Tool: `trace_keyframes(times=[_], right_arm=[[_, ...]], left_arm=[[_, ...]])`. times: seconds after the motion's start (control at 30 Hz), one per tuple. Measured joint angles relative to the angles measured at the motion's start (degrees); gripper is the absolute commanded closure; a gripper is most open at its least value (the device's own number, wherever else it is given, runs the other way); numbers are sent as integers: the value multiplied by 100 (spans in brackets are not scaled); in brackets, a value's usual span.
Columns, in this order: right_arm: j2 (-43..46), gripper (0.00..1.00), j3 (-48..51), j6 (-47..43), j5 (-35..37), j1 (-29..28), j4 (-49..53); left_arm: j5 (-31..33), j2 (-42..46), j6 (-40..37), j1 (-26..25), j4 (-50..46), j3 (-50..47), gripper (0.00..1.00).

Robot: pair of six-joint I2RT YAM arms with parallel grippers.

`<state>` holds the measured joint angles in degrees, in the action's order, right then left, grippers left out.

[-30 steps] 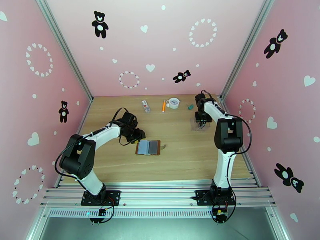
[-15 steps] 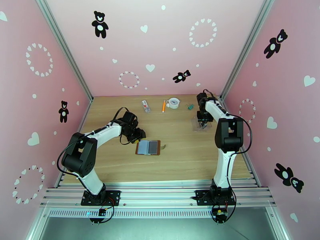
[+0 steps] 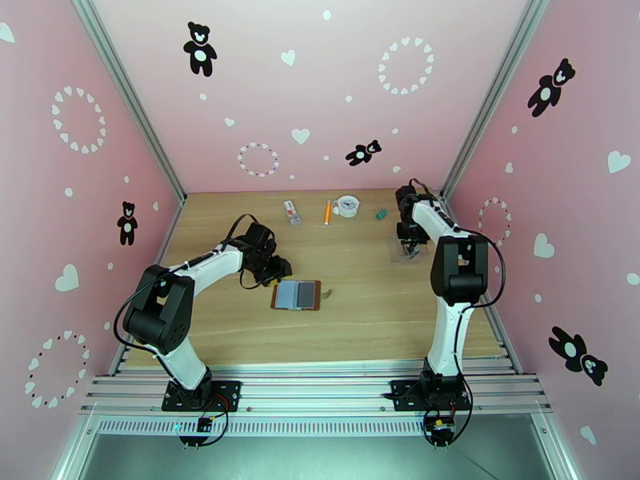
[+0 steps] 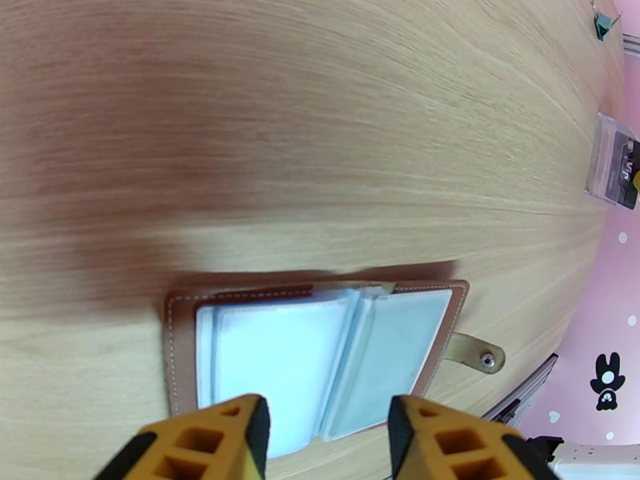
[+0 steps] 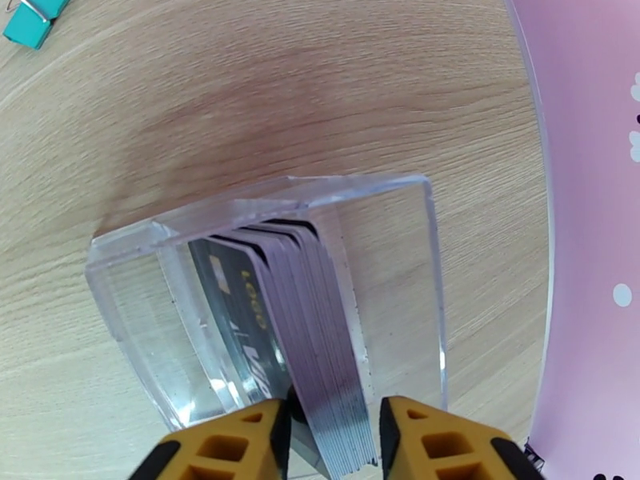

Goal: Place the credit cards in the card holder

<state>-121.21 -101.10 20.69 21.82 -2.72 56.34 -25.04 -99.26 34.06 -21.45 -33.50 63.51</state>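
Writing: the front card of the credit cards [image 5: 240, 314] is dark, with gold characters and white lettering running along its length; the gold characters read "LOGO" and the white lettering "VIP". No other label in the scene is legible.
Clear box [image 5: 384, 234]: a see-through, open-topped plastic box near the right edge of the surface [image 3: 368, 314]. It holds the stack of credit cards standing on edge, packed face to face. The dark card is at the left of the stack and the pale grey ones to its right.
Card holder [image 3: 297, 295]: lies open and flat at the middle of the surface, well apart from the clear box. It has a brown leather border with pale stitching and grey-blue see-through pocket leaves. The pockets look blank, with no card visible in them.
Snap tab [image 4: 478, 354]: sticks out from the card holder's right edge and lies flat on the wood.
Left gripper [image 4: 328, 430]: jaws parted with nothing between them, poised over the near edge of the card holder's pockets. Whether it touches them I cannot tell.
Right gripper [image 5: 332, 432]: one yellow finger on each side of the card stack's near end, very close to the outer cards. Whether they press on the stack I cannot tell.
Back row: a small white-and-red packet [image 3: 292, 211], an orange pen [image 3: 327, 212], a round white object [image 3: 348, 206] and a teal binder clip [image 3: 382, 213].
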Motion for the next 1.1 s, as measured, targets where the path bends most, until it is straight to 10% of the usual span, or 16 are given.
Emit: trace_keyframes(times=[0.43,0.7,1.1], right_arm=[[48,71,-26,33,127,59,96],[92,46,-76,-59,-225,111,72],[-271,44,-343,-184,-535,146,138]], left_arm=[[-2,0,-4,0,-4,0,55],[0,0,-2,0,-2,0,55],[0,2,-2,0,-17,0,55]])
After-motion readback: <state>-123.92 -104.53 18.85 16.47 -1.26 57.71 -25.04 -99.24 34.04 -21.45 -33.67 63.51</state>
